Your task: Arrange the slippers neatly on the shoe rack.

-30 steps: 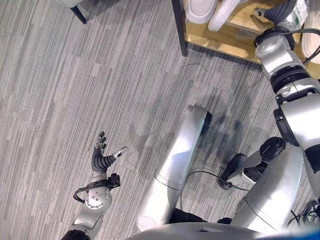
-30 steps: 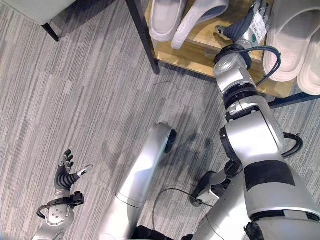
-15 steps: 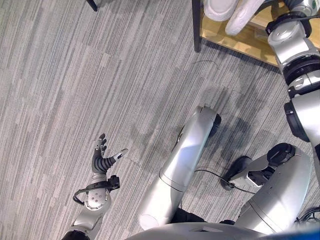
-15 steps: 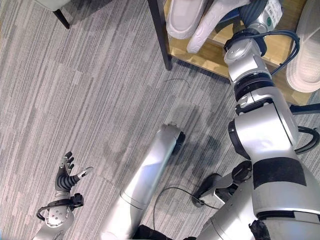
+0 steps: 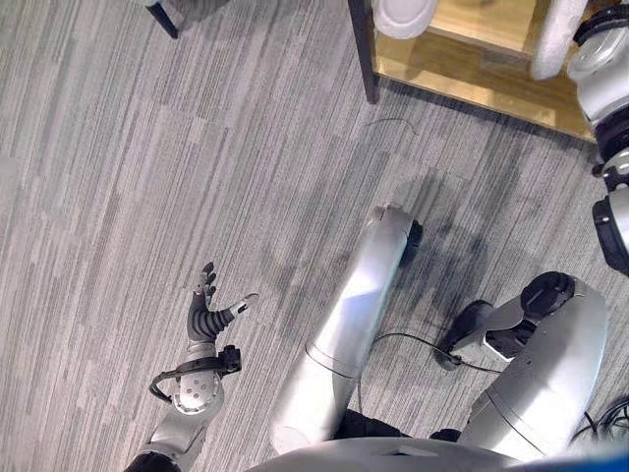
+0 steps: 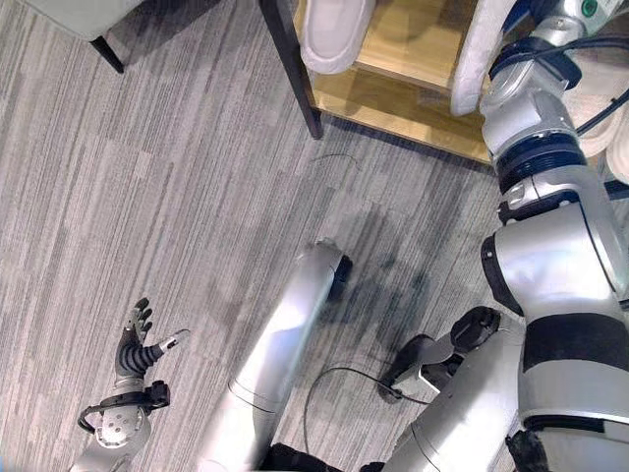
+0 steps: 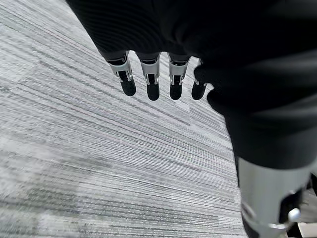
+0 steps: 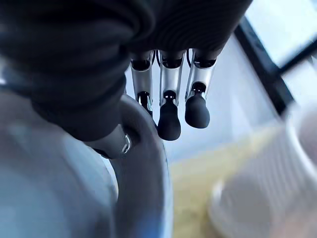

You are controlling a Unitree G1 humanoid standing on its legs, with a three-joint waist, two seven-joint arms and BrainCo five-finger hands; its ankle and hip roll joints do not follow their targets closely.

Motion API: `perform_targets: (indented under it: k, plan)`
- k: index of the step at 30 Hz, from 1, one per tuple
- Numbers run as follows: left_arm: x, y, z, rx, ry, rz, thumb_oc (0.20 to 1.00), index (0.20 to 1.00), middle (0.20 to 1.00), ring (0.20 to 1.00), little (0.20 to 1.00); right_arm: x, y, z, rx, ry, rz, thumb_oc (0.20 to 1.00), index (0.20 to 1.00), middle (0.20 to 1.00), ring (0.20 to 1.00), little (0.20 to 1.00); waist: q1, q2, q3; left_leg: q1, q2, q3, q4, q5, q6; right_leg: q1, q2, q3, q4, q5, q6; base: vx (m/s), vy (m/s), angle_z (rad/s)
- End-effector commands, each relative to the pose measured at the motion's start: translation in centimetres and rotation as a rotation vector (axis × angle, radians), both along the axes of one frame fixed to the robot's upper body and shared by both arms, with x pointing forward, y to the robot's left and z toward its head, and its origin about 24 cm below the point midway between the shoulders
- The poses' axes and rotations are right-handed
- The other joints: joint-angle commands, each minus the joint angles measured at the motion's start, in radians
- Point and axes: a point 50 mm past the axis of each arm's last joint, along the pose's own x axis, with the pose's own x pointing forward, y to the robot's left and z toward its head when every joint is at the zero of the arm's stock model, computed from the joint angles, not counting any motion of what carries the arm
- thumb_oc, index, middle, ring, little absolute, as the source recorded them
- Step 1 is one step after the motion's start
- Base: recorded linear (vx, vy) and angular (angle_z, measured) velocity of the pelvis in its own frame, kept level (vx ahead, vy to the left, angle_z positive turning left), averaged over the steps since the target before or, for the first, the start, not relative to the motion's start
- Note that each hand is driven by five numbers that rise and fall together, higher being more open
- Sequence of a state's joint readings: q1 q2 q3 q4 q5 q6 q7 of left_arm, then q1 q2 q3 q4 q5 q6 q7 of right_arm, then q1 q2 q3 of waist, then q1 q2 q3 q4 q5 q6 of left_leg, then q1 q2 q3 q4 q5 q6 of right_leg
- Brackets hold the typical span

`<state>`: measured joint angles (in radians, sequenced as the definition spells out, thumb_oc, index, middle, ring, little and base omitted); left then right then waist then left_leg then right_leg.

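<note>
Right hand (image 8: pixel 168 106) is gripping tilted slipper (image 6: pixel 479 54) over shoe rack (image 6: pixel 403 103); may slip off edge. Left hand (image 5: pixel 208 313) is idling, fingers relaxed.

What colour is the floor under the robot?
The floor is grey carpet with thin light and dark streaks. It shows best in the left eye view.

Both arms are silver-grey tubes with black ring joints. The left hand (image 5: pixel 208 317), at the lower left of the head views, has a dark ribbed cover and silver, dark-tipped fingers. The right hand (image 8: pixel 171 106) looks alike; a pale sticker possibly sits near its wrist.
</note>
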<state>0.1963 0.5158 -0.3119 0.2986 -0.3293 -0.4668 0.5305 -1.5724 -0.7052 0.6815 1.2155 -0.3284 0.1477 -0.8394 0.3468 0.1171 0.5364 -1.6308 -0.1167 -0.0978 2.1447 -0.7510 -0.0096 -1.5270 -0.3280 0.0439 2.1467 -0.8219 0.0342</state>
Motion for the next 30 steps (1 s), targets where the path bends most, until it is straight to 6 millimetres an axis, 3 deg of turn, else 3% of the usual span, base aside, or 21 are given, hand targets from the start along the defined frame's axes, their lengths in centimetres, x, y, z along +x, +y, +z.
perform_targets:
  k: [1, 6, 9, 15, 21, 23, 24, 25, 30]
  plan:
    - [0.3, 0.9, 1.3, 0.049, -0.077, 0.024, 1.0, 1.0, 1.0, 1.0, 1.0, -1.0, 1.9, 3.8, -0.179, -0.062, -0.054, 0.2, 0.2, 0.2, 0.2, 0.2, 0.03, -0.03, -0.016, 0.061, 0.024, -0.092, 0.05, -0.073, -0.11, 0.035, 0.007, 0.132, 0.013, 0.274, -0.083, 0.0, 0.0, 0.0]
    - [0.4, 1.2, 1.2, 0.038, -0.072, 0.035, 1.0, 1.0, 1.0, 1.0, 1.0, -0.2, 4.2, 4.4, -0.234, 0.022, -0.054, 0.2, 0.2, 0.2, 0.2, 0.2, 0.036, -0.041, -0.016, 0.061, 0.031, -0.094, 0.055, -0.07, -0.113, 0.036, 0.003, 0.13, 0.009, 0.28, -0.079, 0.0, 0.006, -0.02]
    - [0.5, 1.0, 1.2, 0.031, -0.063, 0.026, 1.0, 1.0, 1.0, 1.0, 1.0, 0.3, 3.3, 3.1, -0.172, 0.077, -0.057, 0.2, 0.2, 0.2, 0.2, 0.2, 0.036, -0.044, -0.016, 0.061, 0.028, -0.095, 0.055, -0.074, -0.114, 0.044, 0.004, 0.133, 0.008, 0.288, -0.073, -0.01, 0.002, -0.01]
    - [0.3, 1.4, 0.5, 0.029, -0.023, 0.031, 1.0, 1.0, 1.0, 1.0, 1.0, 0.3, 3.2, 3.3, -0.057, 0.07, -0.009, 0.2, 0.2, 0.2, 0.2, 0.2, 0.04, -0.046, -0.016, 0.061, 0.02, -0.098, 0.042, -0.069, -0.115, 0.057, -0.002, 0.125, 0.001, 0.283, -0.076, 0.0, 0.001, 0.01]
    - [0.4, 1.1, 0.4, 0.014, -0.015, 0.024, 1.0, 1.0, 1.0, 1.0, 1.0, 0.0, 1.9, 3.1, -0.07, 0.083, -0.067, 0.2, 0.2, 0.2, 0.2, 0.2, 0.04, -0.048, -0.016, 0.061, 0.017, -0.097, 0.036, -0.07, -0.115, 0.065, -0.007, 0.123, -0.003, 0.284, -0.075, 0.0, 0.01, 0.03]
    - [0.5, 1.1, 0.3, 0.016, -0.013, 0.022, 1.0, 1.0, 1.0, 1.0, 1.0, 0.1, 2.6, 3.3, -0.072, 0.082, -0.042, 0.2, 0.2, 0.2, 0.2, 0.2, 0.037, -0.052, -0.016, 0.061, 0.02, -0.095, 0.034, -0.068, -0.115, 0.066, -0.008, 0.122, -0.006, 0.286, -0.076, 0.0, 0.0, 0.0]
    - [0.6, 1.1, 0.2, 0.017, -0.011, 0.022, 1.0, 1.0, 1.0, 1.0, 1.0, 0.2, 3.0, 3.3, -0.065, 0.081, -0.024, 0.498, 0.498, 0.498, 0.498, 0.498, 0.036, -0.054, -0.016, 0.061, 0.021, -0.093, 0.034, -0.068, -0.115, 0.065, -0.007, 0.123, -0.005, 0.287, -0.076, 0.0, 0.0, 0.0]
    - [0.7, 1.1, 0.1, 0.016, -0.007, 0.024, 1.0, 1.0, 1.0, 1.0, 1.0, 0.4, 3.4, 3.3, -0.054, 0.089, -0.008, 1.0, 1.0, 1.0, 1.0, 1.0, 0.038, -0.054, -0.016, 0.061, 0.021, -0.093, 0.031, -0.064, -0.115, 0.066, -0.011, 0.12, -0.012, 0.287, -0.077, 0.0, 0.0, 0.0]
    - [1.1, 0.4, -1.0, 0.058, 0.049, -0.005, 1.0, 1.0, 1.0, 1.0, 1.0, 0.6, 4.9, 3.7, 0.064, 0.042, 0.124, 1.0, 1.0, 1.0, 1.0, 1.0, 0.038, -0.039, -0.016, 0.061, 0.017, -0.087, -0.002, -0.058, -0.113, 0.062, -0.004, 0.13, -0.034, 0.29, -0.078, -0.01, 0.023, 0.01]
